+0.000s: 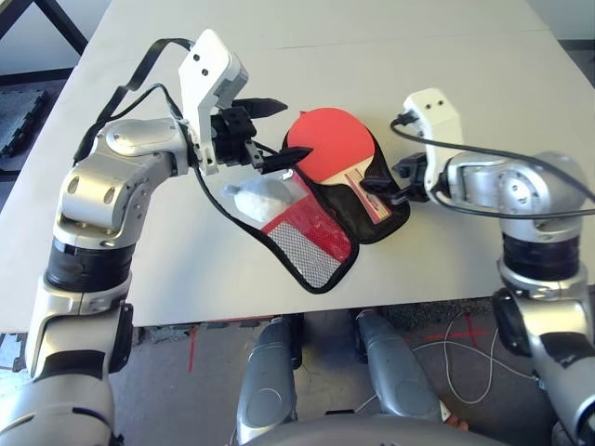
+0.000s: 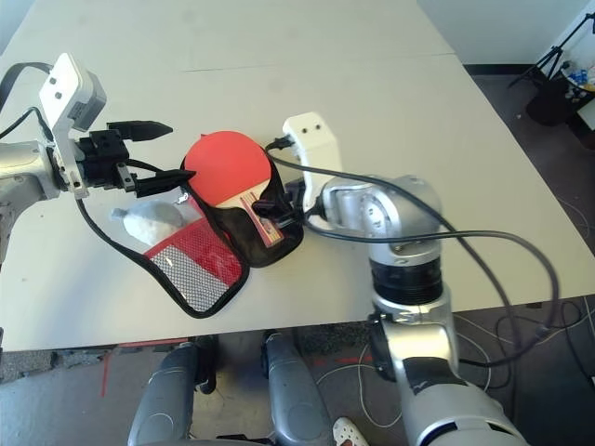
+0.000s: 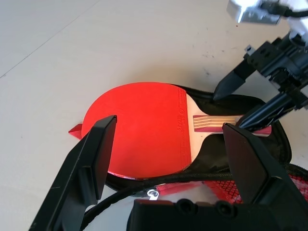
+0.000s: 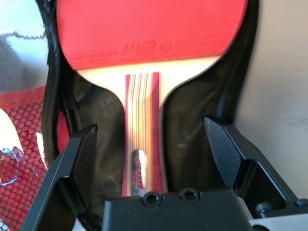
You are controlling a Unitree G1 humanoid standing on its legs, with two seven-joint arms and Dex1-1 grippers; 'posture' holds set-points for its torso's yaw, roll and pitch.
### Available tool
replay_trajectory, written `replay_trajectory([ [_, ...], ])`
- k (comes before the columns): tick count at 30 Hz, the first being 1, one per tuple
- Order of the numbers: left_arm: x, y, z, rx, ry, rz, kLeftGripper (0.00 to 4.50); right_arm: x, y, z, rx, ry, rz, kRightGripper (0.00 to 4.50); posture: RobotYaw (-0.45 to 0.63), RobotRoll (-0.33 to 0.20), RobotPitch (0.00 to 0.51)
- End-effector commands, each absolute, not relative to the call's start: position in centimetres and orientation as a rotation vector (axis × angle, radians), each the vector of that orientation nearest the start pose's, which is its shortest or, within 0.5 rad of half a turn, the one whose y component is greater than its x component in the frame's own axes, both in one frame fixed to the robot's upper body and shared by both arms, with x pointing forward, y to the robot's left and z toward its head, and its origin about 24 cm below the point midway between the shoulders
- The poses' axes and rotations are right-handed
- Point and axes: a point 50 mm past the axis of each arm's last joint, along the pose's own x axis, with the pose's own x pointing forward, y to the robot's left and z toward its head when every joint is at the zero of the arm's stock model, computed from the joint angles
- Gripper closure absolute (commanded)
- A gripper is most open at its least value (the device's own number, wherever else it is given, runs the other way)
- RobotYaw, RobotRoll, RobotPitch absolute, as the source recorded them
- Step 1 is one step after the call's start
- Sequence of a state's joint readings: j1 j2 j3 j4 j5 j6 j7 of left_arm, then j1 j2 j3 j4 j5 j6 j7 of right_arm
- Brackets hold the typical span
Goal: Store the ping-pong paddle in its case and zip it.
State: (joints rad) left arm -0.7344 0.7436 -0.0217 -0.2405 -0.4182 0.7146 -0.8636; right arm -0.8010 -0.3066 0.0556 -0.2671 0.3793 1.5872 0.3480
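The ping-pong paddle lies in the opened case on the table, its handle pointing toward the right gripper, whose spread fingers straddle the handle without touching it. The left gripper hovers just left of the paddle's red face, fingers apart and empty, its lower fingertip at the case's raised flap. A white wad lies beside the flap.

I see the ping-pong paddle with smooth, matt red rubber and a striped, pale wooden handle. The case looks like red fabric with black mesh netting and dull black lining. My table is smooth, matt off-white.
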Motion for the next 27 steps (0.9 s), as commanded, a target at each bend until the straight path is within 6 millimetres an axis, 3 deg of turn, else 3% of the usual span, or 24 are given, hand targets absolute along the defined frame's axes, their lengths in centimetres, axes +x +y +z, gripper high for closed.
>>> replay_trajectory([
  [1, 29.3, 16.6, 25.3, 0.481, -0.028, -0.951, 0.00, 29.8, -10.3, 16.7, -0.153, 0.688, 0.611, 0.35, -0.02, 0.000, 0.258],
  [11, 29.3, 16.6, 25.3, 0.481, -0.028, -0.946, 0.00, 29.7, -10.8, 15.7, -0.196, 0.740, 0.579, 3.25, -0.01, 0.000, 0.254],
  [27, 29.5, 16.5, 24.9, 0.482, -0.023, -0.950, 0.00, 28.6, -11.1, 16.5, -0.191, 0.689, 0.645, 3.33, -0.03, 0.000, 0.256],
])
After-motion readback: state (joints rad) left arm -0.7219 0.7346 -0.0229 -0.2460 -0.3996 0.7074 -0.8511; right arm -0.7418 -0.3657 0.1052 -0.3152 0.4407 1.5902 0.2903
